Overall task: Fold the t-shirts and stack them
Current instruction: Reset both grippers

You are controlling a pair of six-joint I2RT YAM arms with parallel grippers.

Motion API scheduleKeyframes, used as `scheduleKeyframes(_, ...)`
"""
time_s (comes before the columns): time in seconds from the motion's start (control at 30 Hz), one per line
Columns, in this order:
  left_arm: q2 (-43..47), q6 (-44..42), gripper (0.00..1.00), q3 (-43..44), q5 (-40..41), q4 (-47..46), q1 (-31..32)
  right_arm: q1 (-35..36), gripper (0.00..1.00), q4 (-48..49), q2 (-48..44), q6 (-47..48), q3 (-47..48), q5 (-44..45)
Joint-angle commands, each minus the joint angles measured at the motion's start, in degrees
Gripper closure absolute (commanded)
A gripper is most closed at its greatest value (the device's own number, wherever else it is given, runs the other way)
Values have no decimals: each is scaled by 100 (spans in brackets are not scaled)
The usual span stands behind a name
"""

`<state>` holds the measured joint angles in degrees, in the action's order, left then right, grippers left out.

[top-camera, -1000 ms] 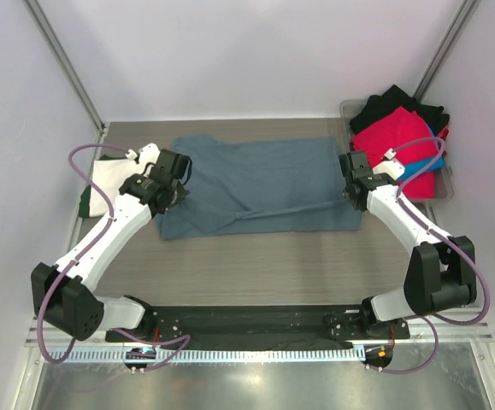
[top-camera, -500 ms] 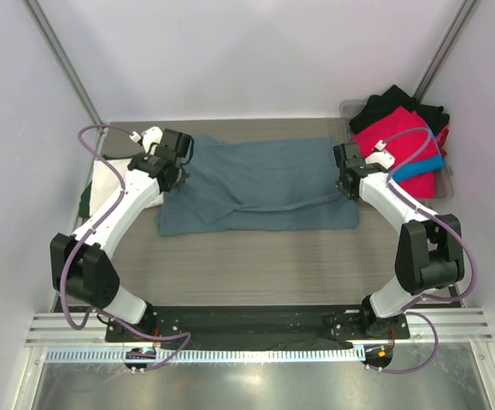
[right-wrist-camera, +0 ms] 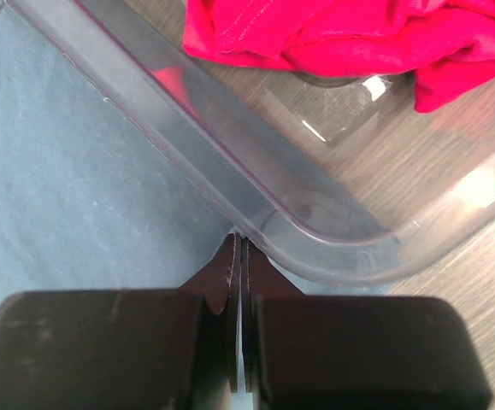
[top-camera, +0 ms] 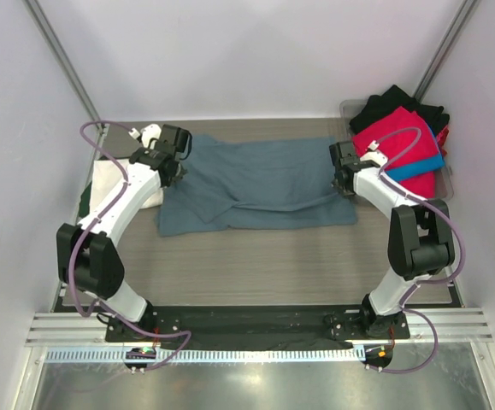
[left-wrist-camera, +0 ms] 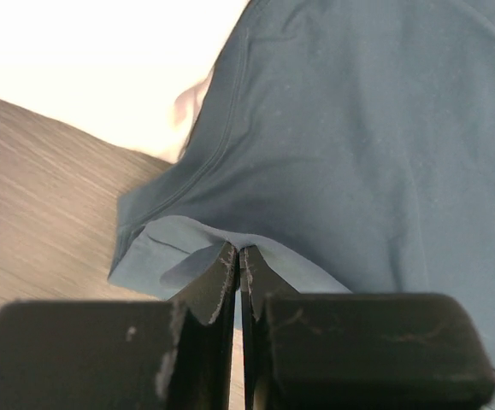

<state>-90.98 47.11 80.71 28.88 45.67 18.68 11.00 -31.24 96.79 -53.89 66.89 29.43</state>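
1. Wood-grain table between pale walls, with the slate blue-grey t-shirt spread across its far middle.
2. We see the left gripper with jaws pressed together, pinching the shirt's raised left hem, just beside the cream-white t-shirt.
3. Over to the right gripper: clamped closed on the shirt's right edge, tips against the clear bin corner.
4. Only from above do we catch the black t-shirt and the bright blue t-shirt in that bin; the red t-shirt shows from the right wrist too.
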Motion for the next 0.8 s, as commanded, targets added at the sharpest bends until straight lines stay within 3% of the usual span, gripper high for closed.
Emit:
scheduleKeyframes(0.0,-130,-150,96,235,57,-383,-22,-28,99,206,102,19,289,98)
scheduleKeyframes(0.47,-1457,-167,100,1175,-180,-401,-338,-98,98,277,463,89,737,538)
scheduleKeyframes(0.53,-1554,-211,98,1210,-286,-436,-408,-99,95,286,533,107,825,511)
scheduleKeyframes(0.57,-1563,-255,96,1202,-435,-558,-409,-99,84,277,586,115,851,502)
scheduleKeyframes(0.6,-1581,-307,87,1193,-567,-620,-426,-99,72,285,569,107,860,502)
scheduleKeyframes(0.67,-1537,-500,57,1193,-856,-769,-453,-99,45,294,464,141,860,494)
scheduleKeyframes(0.7,-1476,-527,55,1184,-884,-796,-444,-107,42,320,411,203,869,476)
scheduleKeyframes(0.77,-1144,-501,38,1044,-937,-910,-444,-99,38,391,253,440,834,327)
